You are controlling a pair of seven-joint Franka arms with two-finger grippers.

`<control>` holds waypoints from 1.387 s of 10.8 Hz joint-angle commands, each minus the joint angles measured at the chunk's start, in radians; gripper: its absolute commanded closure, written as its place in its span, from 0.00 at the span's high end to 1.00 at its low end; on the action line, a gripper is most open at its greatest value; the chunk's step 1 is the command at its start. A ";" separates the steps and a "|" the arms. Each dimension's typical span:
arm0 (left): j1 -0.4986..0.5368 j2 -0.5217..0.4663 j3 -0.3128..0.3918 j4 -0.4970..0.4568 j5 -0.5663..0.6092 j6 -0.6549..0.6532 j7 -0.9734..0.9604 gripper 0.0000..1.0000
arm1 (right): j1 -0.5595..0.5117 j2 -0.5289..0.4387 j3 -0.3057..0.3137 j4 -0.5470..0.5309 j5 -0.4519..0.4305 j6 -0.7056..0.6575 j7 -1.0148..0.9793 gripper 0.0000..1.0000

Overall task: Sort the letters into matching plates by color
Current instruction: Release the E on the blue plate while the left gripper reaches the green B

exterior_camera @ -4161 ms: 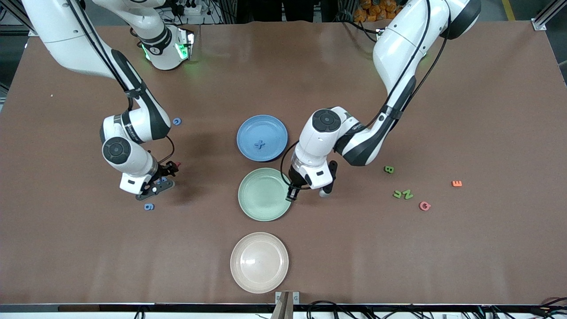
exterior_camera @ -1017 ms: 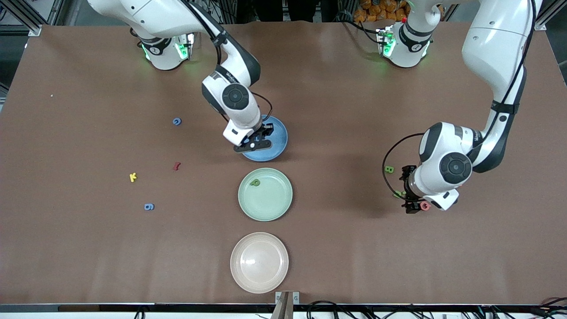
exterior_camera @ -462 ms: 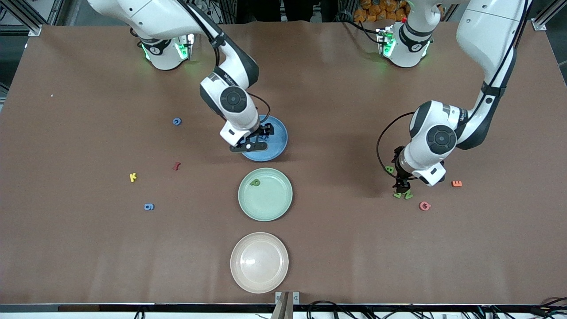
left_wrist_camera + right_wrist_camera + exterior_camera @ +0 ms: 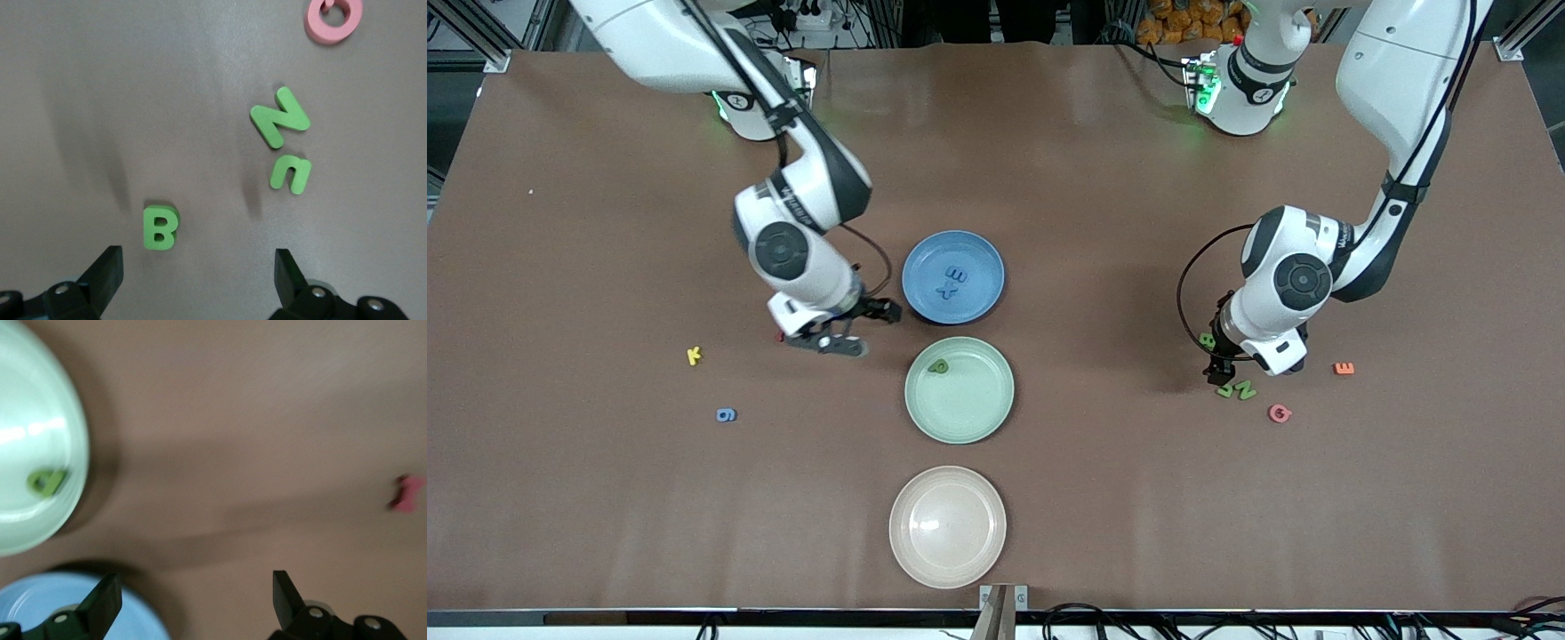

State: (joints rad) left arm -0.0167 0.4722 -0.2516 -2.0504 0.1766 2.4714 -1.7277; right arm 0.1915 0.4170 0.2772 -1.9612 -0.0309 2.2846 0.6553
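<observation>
Now the left pincer (image 4: pixel 193 280), fingers apart, is hovering over the green B (image 4: pixel 160 227); it should be centring and dropping straight. The right pincer (image 4: pixel 852 331), also apart and empty, is hanging beside the blue plate (image 4: pixel 925 307), which is holding 2 letters (image 4: pixel 951 282).

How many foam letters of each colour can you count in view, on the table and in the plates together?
blue letters: 3
green letters: 4
yellow letter: 1
pink letter: 1
orange letter: 1
dark red letter: 1
Total: 11
</observation>
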 commanded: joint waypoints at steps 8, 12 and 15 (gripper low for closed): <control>0.032 0.025 0.000 -0.073 0.032 0.061 0.037 1.00 | -0.171 0.124 -0.205 0.175 -0.023 0.029 -0.718 1.00; 0.034 0.025 0.002 -0.102 0.032 0.118 0.036 1.00 | -0.216 0.268 -0.222 0.291 -0.075 0.061 -0.738 0.95; 0.034 0.025 0.002 -0.105 0.032 0.133 0.030 1.00 | -0.218 0.333 -0.227 0.353 -0.075 0.078 -0.737 0.83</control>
State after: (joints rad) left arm 0.0072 0.5060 -0.2455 -2.1363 0.1909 2.5734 -1.7038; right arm -0.0168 0.6899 0.0437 -1.6861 -0.0943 2.3659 -0.0729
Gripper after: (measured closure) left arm 0.000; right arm 0.101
